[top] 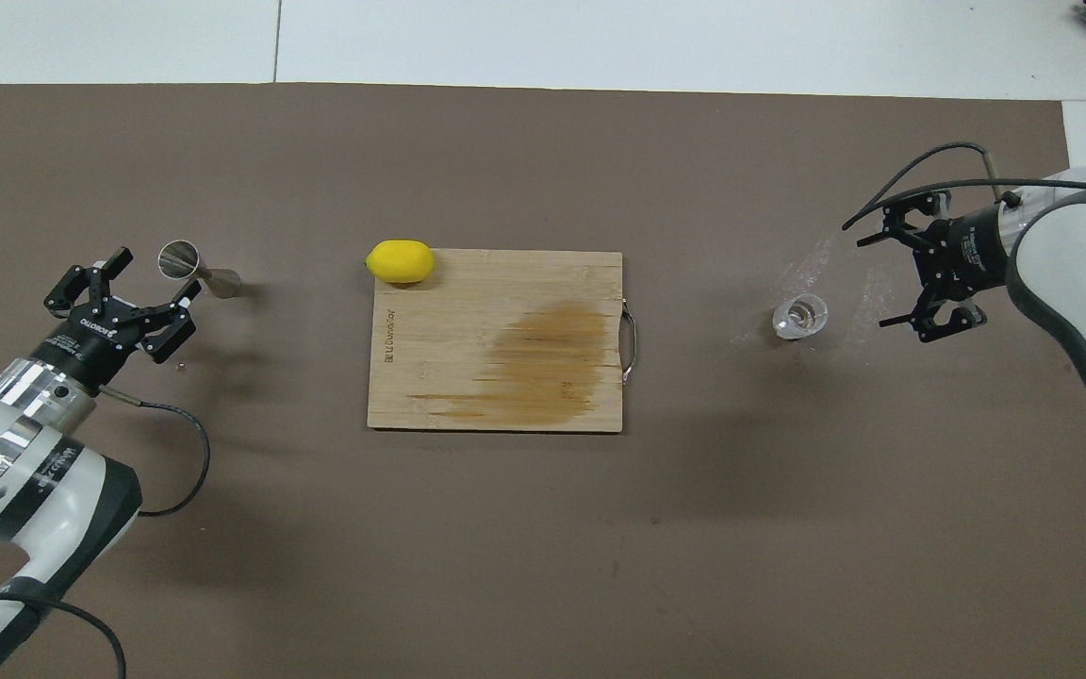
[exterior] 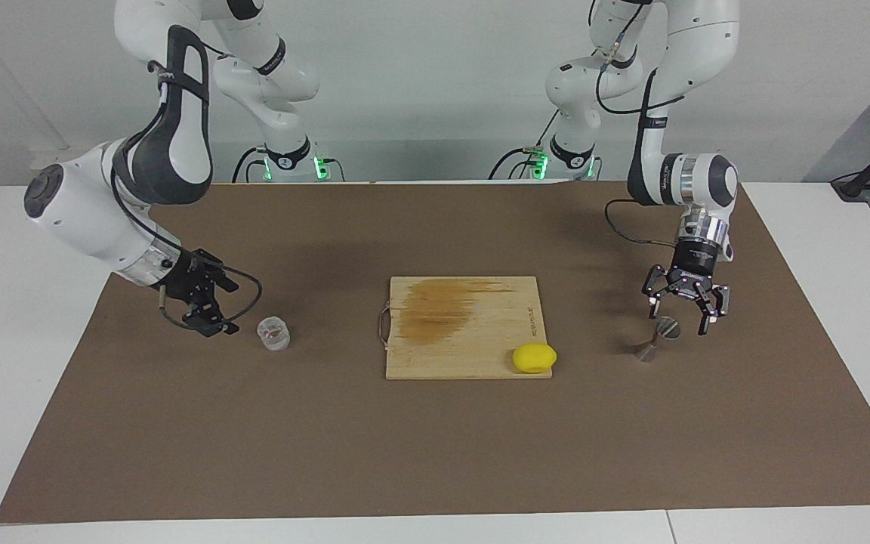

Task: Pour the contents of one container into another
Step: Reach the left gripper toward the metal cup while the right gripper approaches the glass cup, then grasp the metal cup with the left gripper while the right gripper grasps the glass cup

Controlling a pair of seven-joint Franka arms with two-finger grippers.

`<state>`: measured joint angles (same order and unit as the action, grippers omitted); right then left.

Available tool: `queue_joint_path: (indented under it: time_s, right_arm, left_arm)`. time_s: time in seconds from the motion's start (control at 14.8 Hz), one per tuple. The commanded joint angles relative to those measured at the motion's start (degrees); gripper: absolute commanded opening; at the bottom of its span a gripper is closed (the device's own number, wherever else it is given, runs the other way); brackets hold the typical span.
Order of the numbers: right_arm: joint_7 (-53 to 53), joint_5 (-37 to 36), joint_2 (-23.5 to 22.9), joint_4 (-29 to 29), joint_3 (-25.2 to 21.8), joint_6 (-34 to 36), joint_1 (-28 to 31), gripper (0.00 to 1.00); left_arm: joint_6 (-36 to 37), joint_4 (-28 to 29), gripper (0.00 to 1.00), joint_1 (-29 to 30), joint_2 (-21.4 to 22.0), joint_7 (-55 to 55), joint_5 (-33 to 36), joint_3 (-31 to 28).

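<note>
Brown mat (exterior: 435, 453) on white table (exterior: 12, 317), left gripper (exterior: 683, 316) spread by jigger (exterior: 654, 341); right gripper (exterior: 212, 317) spread beside cup (exterior: 273, 333)

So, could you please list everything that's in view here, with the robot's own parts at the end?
clear cup: one, clear and empty, upright on the mat toward the right arm's end.
jigger: one, grey metal, on the mat toward the left arm's end.
cutting board: one, pale wood with a brown stain and a metal handle, mid-table.
lemon: one, yellow, at the board's corner farthest from the robots, toward the left arm's end.
mat: one, brown, covering the white table.
left gripper: one, black, open, just above the jigger, not gripping it.
right gripper: one, black, open, beside the clear cup, apart from it.
</note>
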<state>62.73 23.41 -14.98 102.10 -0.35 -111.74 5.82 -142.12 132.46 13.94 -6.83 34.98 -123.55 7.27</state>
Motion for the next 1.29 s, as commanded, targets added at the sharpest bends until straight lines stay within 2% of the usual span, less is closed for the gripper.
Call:
queue_joint_path:
  time_s: [0.0, 0.27, 0.41, 0.61, 0.88, 1.22]
  right_arm:
    - [0.9, 4.7, 0.4, 4.2, 0.5, -4.2, 1.2, 1.00]
    - [-0.5, 10.2, -1.0, 8.0, 0.5, -7.0, 3.6, 1.00]
    - [-3.7, 11.5, -2.7, 8.0, 0.5, -6.9, 5.2, 1.00]
    - [-10.6, 17.6, -6.1, 7.9, 0.5, -6.1, 7.3, 1.00]
    - [-11.8, 21.2, -8.0, 7.5, 0.7, -5.5, 6.8, 1.00]
    - [-15.4, 24.6, -9.6, 6.7, 0.6, -2.5, 7.1, 1.00]
  left_arm:
    - [-2.8, -2.0, 1.00, -2.1, -1.4, -0.9, -2.8, 0.1]
    - [-3.9, -3.3, 0.98, -2.8, -2.0, -0.9, -4.0, 0.1]
    - [-4.0, -3.3, 0.95, -3.0, -2.1, -0.9, -4.0, 0.1]
    - [-4.7, -3.4, 0.88, -3.0, -2.1, -0.9, -4.2, 0.1]
    - [-4.8, -3.7, 0.79, -3.0, -2.2, -0.8, -4.6, 0.1]
    - [-4.9, -3.7, 0.77, -3.6, -2.2, -0.9, -4.9, 0.1]
